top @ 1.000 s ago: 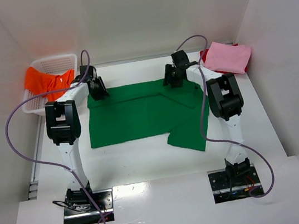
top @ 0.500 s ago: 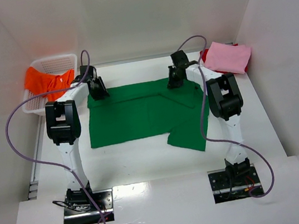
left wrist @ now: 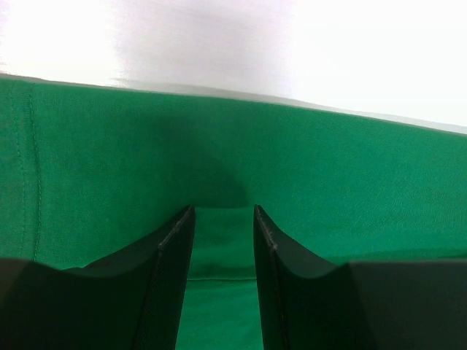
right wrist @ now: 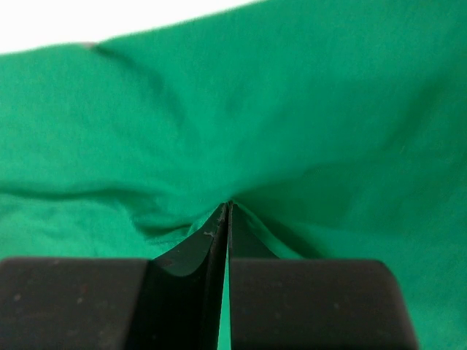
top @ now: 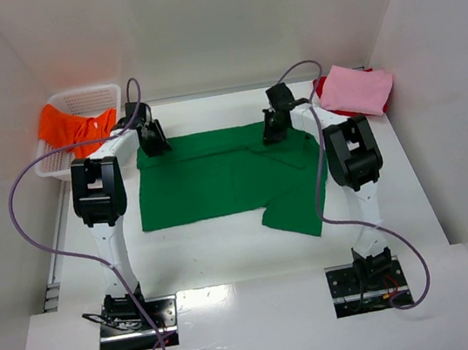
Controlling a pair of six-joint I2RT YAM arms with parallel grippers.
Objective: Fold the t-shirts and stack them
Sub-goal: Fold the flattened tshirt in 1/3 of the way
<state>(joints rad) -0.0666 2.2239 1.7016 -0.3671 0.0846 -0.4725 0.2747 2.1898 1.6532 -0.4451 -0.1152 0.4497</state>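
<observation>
A bright green t-shirt (top: 209, 183) lies spread flat mid-table, one sleeve hanging toward the near right. My left gripper (top: 156, 145) is at its far left edge. In the left wrist view the gripper (left wrist: 222, 211) is open, with its fingers resting on the green cloth (left wrist: 328, 175). My right gripper (top: 272, 134) is at the shirt's far right edge. In the right wrist view it (right wrist: 228, 205) is shut on a pinched fold of green cloth (right wrist: 328, 109). An orange shirt (top: 69, 129) hangs out of the basket. A pink shirt (top: 360, 88) lies on a red one (top: 320, 85) at the far right.
A white mesh basket (top: 86, 98) stands at the far left corner. White walls enclose the table on the left, back and right. Purple cables loop from both arms above the table.
My right gripper has shifted slightly at the shirt's far right edge, and its cable loop has moved. The left arm and the shirt's outline look unchanged.
</observation>
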